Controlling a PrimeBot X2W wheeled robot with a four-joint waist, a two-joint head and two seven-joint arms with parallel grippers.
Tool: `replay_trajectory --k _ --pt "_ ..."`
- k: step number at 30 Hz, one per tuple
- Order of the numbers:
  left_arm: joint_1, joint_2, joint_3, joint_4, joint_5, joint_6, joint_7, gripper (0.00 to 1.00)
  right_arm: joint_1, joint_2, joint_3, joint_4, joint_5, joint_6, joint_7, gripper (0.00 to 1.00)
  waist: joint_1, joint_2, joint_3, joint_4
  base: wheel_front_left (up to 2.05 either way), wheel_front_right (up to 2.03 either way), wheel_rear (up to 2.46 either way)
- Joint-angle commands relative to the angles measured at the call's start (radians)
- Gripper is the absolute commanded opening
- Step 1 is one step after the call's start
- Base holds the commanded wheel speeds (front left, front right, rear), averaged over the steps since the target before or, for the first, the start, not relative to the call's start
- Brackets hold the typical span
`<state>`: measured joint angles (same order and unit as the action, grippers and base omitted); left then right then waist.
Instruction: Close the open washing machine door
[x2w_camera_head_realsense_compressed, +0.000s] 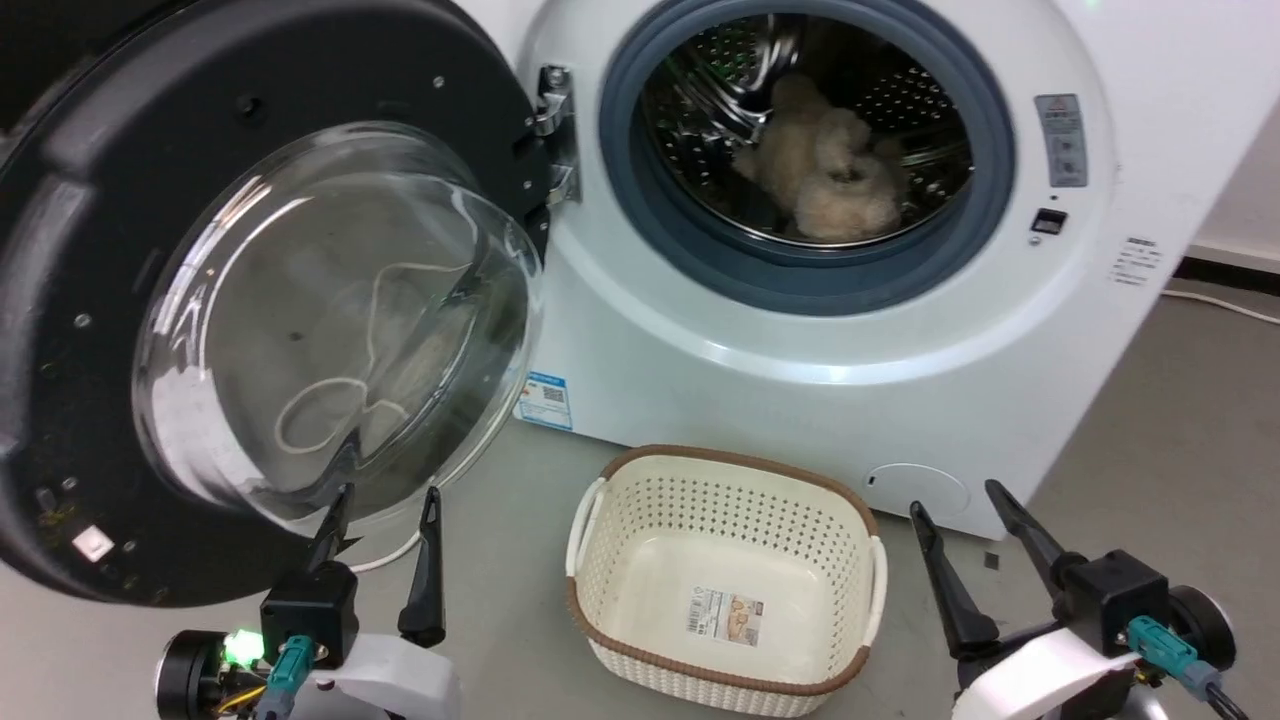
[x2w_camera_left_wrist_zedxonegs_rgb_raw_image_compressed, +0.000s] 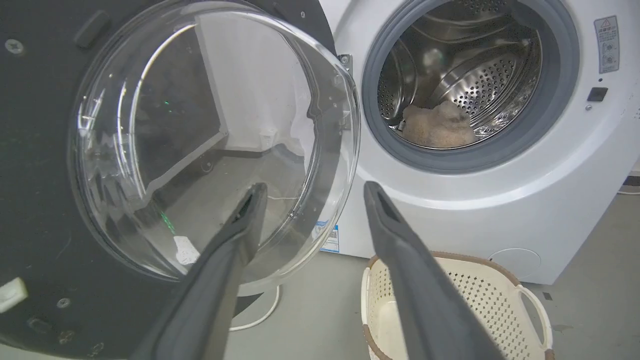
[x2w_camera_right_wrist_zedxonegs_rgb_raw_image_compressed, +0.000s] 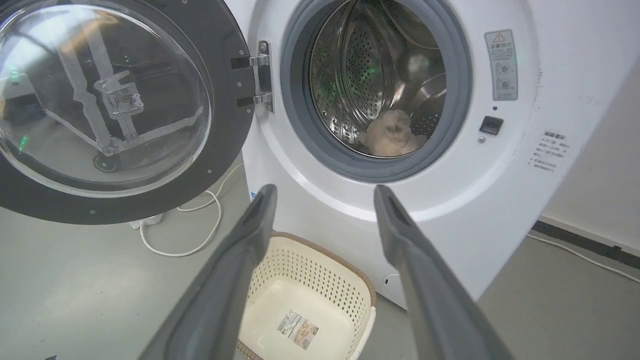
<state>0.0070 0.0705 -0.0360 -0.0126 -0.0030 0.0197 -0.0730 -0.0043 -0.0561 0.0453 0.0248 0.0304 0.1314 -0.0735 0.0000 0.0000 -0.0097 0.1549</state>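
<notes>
Washing machine door (x2w_camera_head_realsense_compressed: 270, 310) stands swung wide open on the left of the white front-loader, hung by its right edge on a metal hinge (x2w_camera_head_realsense_compressed: 555, 130), with its inner face turned toward the robot. The left gripper (x2w_camera_head_realsense_compressed: 388, 497) is close under the door's lower rim, fingers spread and holding nothing; whether it touches the door cannot be told. The right gripper (x2w_camera_head_realsense_compressed: 955, 497), also spread and empty, sits low on the right, near the machine's front. The step in hand looks like the approach. Since the inner face looks this way, a push on it would probably open the door wider. Better to hook the black rim at the free left edge, far from the hinge, draw it round to the right toward the grey-rimmed drum opening (x2w_camera_head_realsense_compressed: 640, 250), and finish with a firm press. The cream laundry basket (x2w_camera_head_realsense_compressed: 585, 530) may sit under the swing. The door is a broad black plastic ring around a clear, bulging glass bowl full of reflections.
</notes>
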Motion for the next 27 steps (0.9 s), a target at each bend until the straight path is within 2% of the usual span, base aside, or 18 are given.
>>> replay_trajectory --k 1,27 --pt "0.015 0.002 0.0 -0.009 -0.002 0.008 -0.011 1.0 -0.004 -0.006 0.009 0.005 0.008 0.0 -0.011 1.0 0.0 0.0 0.003 0.01 0.0 0.0 0.0" --pt "0.056 0.014 -0.017 -0.052 -0.004 0.052 -0.066 1.0 -0.044 -0.038 0.102 0.062 0.048 0.0 -0.065 1.0 0.0 0.0 0.009 0.123 -0.02 -0.02 -0.02"
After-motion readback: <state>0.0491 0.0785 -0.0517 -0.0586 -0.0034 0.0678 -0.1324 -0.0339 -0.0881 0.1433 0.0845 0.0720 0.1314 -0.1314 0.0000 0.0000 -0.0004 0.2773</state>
